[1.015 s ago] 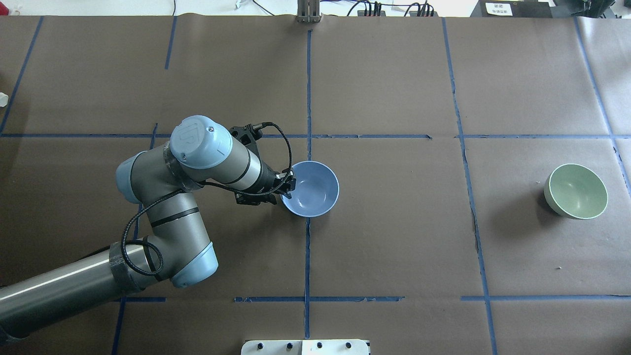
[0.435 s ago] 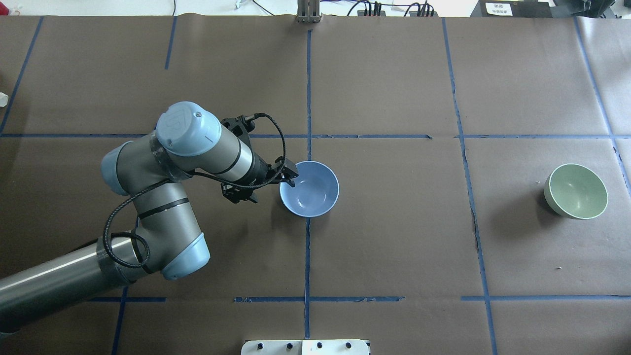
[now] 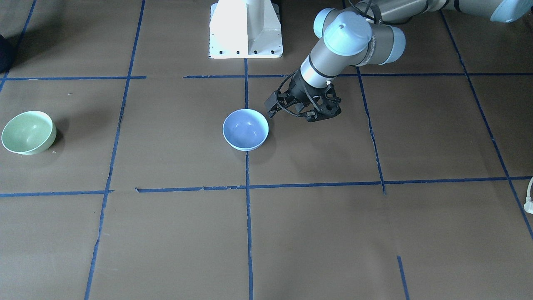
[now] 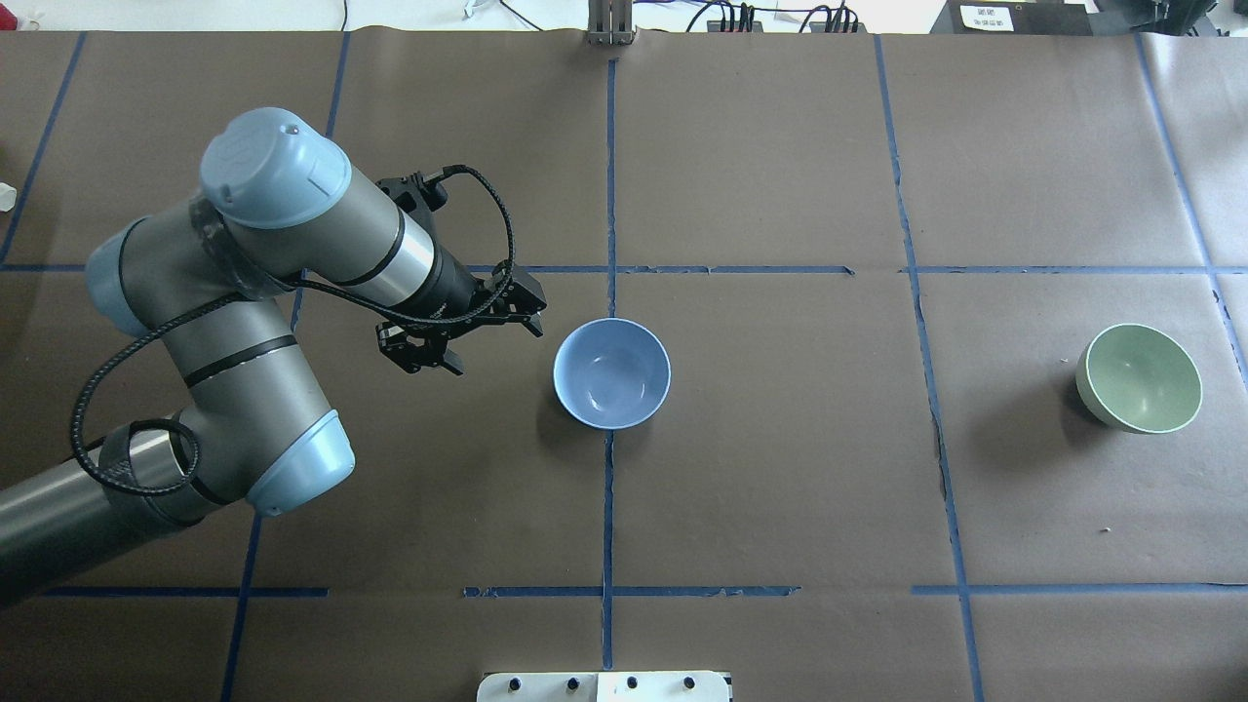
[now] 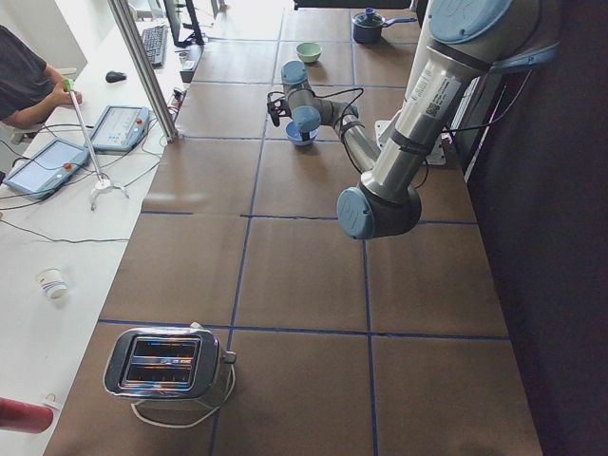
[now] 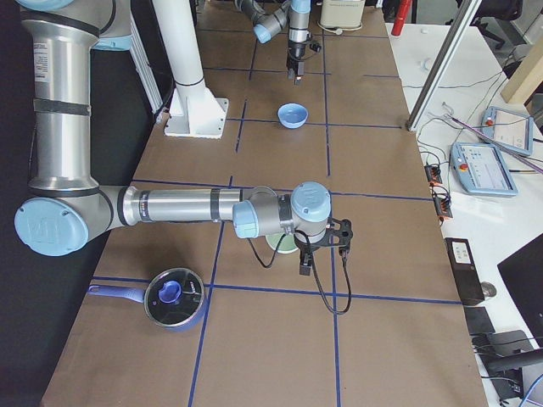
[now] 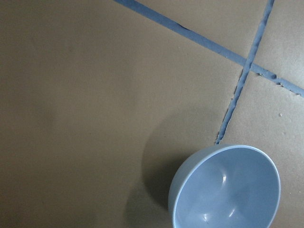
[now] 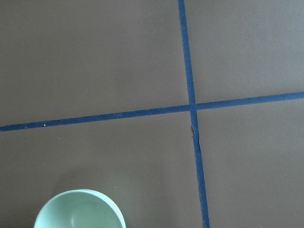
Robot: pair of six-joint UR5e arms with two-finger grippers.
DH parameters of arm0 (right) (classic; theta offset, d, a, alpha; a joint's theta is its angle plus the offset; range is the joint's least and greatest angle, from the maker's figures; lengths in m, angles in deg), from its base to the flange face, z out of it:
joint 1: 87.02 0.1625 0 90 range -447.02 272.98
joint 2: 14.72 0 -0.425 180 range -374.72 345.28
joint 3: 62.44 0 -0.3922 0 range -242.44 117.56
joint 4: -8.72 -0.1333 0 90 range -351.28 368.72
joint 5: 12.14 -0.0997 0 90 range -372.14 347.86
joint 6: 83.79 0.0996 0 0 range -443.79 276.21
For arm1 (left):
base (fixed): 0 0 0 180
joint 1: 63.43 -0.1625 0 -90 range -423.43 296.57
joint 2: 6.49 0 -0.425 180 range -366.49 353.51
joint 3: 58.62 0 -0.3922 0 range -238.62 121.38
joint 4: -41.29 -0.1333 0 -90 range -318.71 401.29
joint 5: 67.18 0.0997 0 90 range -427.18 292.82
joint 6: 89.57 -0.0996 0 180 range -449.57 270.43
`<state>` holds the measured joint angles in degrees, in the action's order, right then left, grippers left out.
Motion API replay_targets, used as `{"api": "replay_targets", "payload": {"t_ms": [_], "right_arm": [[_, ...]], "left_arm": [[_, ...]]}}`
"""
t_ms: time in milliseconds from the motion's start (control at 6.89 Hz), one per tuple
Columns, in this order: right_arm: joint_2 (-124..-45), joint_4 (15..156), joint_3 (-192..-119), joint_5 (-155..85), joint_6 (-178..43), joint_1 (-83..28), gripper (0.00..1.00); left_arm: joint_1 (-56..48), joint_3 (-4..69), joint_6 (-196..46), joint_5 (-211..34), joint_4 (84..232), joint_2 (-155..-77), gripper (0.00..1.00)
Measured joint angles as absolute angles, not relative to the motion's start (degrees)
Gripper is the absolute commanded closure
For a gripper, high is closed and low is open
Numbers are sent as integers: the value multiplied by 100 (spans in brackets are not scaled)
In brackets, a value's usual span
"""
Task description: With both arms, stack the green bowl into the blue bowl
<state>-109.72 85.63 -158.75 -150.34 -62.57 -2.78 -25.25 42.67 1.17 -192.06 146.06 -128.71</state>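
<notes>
One table (image 4: 780,487) is seen, covered in brown paper and divided by blue tape lines. Two arms are counted: the left arm (image 4: 253,292) is bent over the table's left half, and the right arm (image 6: 170,206) is stretched low across the table's right end. One white pedestal (image 3: 245,29) is bolted at the table's near edge between them. One silver toaster (image 5: 166,363) is set at the table's far left end, and one dark pot (image 6: 174,298) with a blue-knobbed lid is placed at the far right end. Two bowls are counted, both upright, empty and well apart. The blue bowl (image 4: 611,373) is set at the table's middle, on a tape line. The green bowl (image 4: 1139,378) is set near the right end and is not yet stacked in the blue one. Two grippers are counted. The left gripper (image 4: 531,312) is held above the table, near the blue bowl but apart from it; its jaws are fully open, with nothing held between them. The right gripper (image 6: 305,263) is seen just beside the green bowl in the side view only, and its jaws are fully open.
</notes>
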Motion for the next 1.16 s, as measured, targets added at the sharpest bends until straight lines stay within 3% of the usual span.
{"api": "replay_targets", "payload": {"t_ms": [435,725,1160], "right_arm": [[-11414,5915,-15331,-14531,-4231,-1517,0],[-11447,5035,-14794,-14385,-3906,-1952,4],[-11448,4835,-14598,-14385,-3752,-2155,82]], "left_arm": [[-2325,5065,-812,-19219,13226,-12681,0],[-2166,5519,-1390,-19191,12667,-12457,0],[-2074,5632,-1546,-19183,12578,-12357,0]]}}
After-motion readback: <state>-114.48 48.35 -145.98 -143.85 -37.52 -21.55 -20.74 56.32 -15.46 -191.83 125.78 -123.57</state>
